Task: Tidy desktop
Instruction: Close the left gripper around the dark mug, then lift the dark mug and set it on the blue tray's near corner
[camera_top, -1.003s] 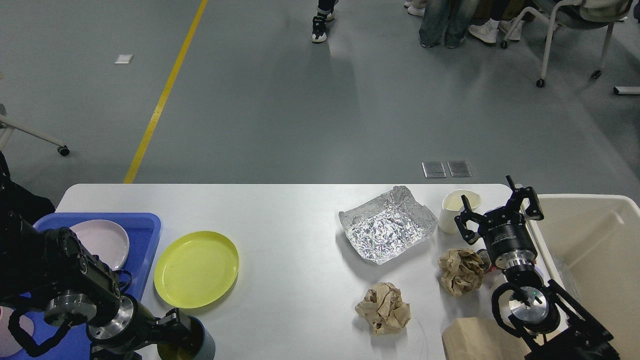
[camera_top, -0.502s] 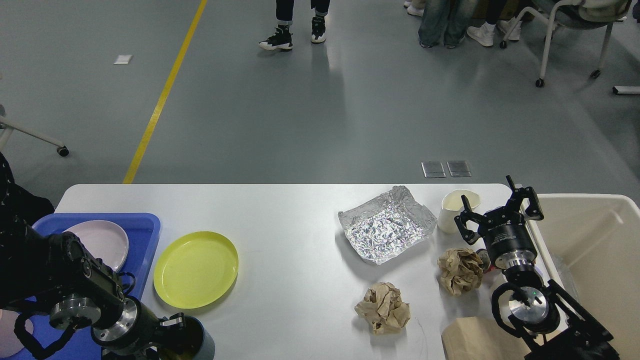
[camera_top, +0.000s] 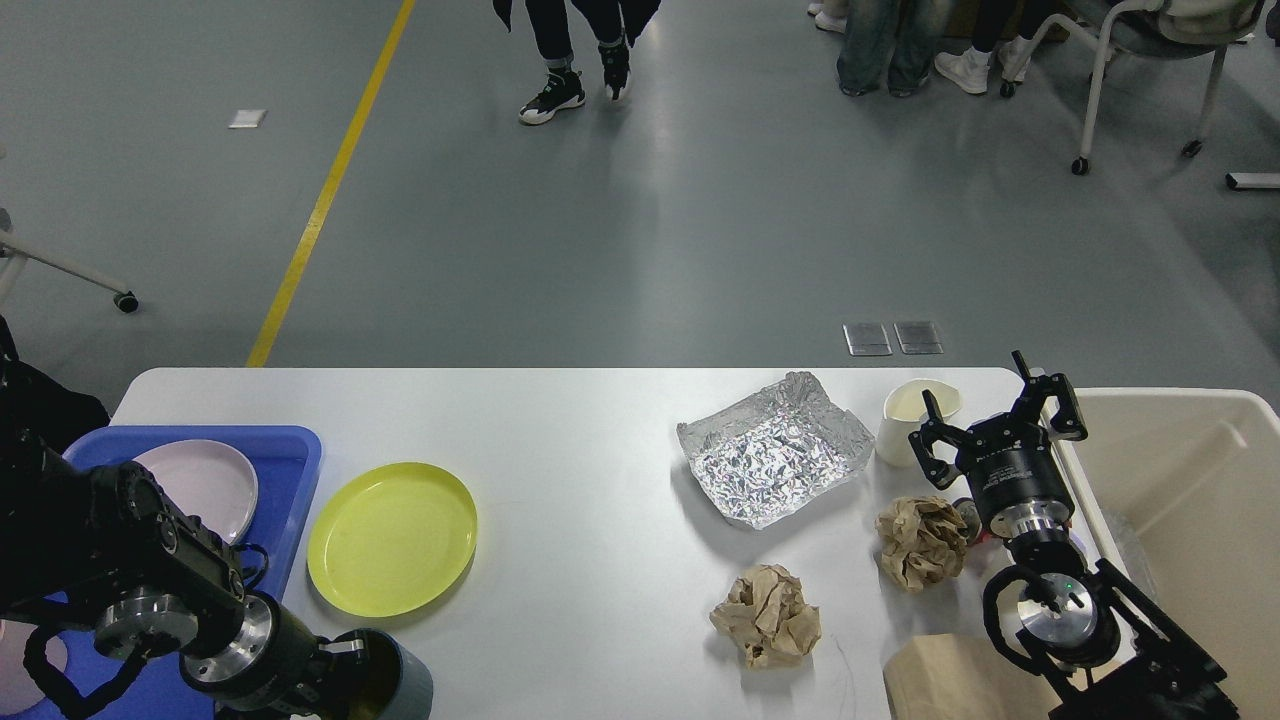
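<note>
White and matte, the worktop (camera_top: 560, 420) carries one yellow plate (camera_top: 392, 538), one crumpled foil sheet (camera_top: 773, 461), one white cup (camera_top: 908, 420) and two balls of brown paper (camera_top: 767, 614) (camera_top: 921, 540). A blue tray (camera_top: 292, 470) at its left end holds a pale pink plate (camera_top: 203, 484); a beige bin (camera_top: 1190, 480) stands off its right end. The right gripper (camera_top: 992, 428) hangs over the worktop's right edge between cup and bin, jaws spread wide and empty. The left gripper (camera_top: 352, 668) sits low at the near left edge against a grey cup (camera_top: 405, 685); whether its jaws clasp it I cannot tell. Small print on the right wrist is too fine to read.
</note>
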